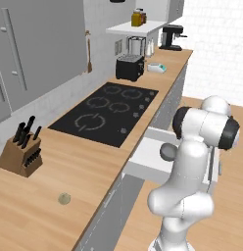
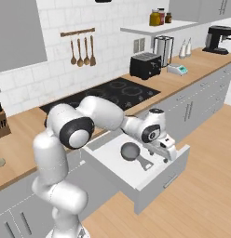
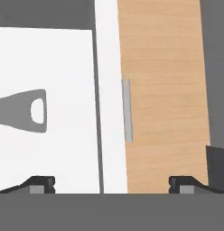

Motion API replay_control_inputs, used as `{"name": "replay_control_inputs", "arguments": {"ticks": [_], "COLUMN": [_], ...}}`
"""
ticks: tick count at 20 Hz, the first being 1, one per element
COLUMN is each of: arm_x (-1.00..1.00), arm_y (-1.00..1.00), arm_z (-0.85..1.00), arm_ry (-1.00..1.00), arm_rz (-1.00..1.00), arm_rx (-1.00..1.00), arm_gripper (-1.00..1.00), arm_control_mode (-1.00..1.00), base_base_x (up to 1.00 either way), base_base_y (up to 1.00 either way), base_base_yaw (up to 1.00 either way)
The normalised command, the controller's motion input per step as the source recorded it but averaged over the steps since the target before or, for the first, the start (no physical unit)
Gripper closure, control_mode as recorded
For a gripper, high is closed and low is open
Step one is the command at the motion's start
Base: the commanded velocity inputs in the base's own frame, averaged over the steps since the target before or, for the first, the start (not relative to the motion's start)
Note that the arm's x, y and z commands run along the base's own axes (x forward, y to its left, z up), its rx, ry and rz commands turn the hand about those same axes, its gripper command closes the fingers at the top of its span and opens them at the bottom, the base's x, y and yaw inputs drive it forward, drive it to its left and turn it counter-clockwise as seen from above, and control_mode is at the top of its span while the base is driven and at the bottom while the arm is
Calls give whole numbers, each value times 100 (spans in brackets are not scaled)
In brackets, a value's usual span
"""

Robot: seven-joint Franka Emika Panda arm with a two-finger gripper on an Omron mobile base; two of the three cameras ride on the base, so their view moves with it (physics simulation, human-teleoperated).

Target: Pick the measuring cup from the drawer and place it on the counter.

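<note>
The drawer (image 2: pixel 157 179) stands pulled out below the counter (image 2: pixel 24 125). On its white floor lies the measuring cup (image 2: pixel 130 151), a dark round bowl with its flat handle pointing toward the drawer front. My gripper (image 2: pixel 167 157) hangs open over the drawer's front edge, just beyond the end of that handle, holding nothing. In the hand view the handle end of the measuring cup (image 3: pixel 23 110), with its hole, lies left of the open gripper (image 3: pixel 113 185); the drawer front's bar handle (image 3: pixel 127 110) is ahead. The cup (image 1: pixel 167 151) peeks out behind my arm in the drawer (image 1: pixel 148 162).
On the counter (image 1: pixel 84 171) are a black cooktop (image 1: pixel 106 110), a knife block (image 1: pixel 19 154), a small olive ball (image 1: pixel 64 198), a toaster (image 1: pixel 129 67) and a coffee machine (image 1: pixel 171 37). Wooden floor (image 2: pixel 201 195) lies in front of the drawer.
</note>
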Motion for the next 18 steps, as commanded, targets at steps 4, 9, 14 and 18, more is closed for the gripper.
{"name": "replay_control_inputs", "arguments": {"ticks": [4,9,14,18], "arm_x": [0,13,69,100], "arm_y": [100,51,-56,-42], "arm_z": [6,-2,17,87], "arm_ry": [2,-4,-8,34], "arm_rz": [56,83,46,26], "arm_rx": [-24,1,18,-2], "arm_gripper": [-100,-100,-100,-100], "arm_control_mode": [-100,-100,-100,-100], "base_base_x": [0,0,0,0], "base_base_y": [0,0,0,0], "base_base_yaw": [0,0,0,0]}}
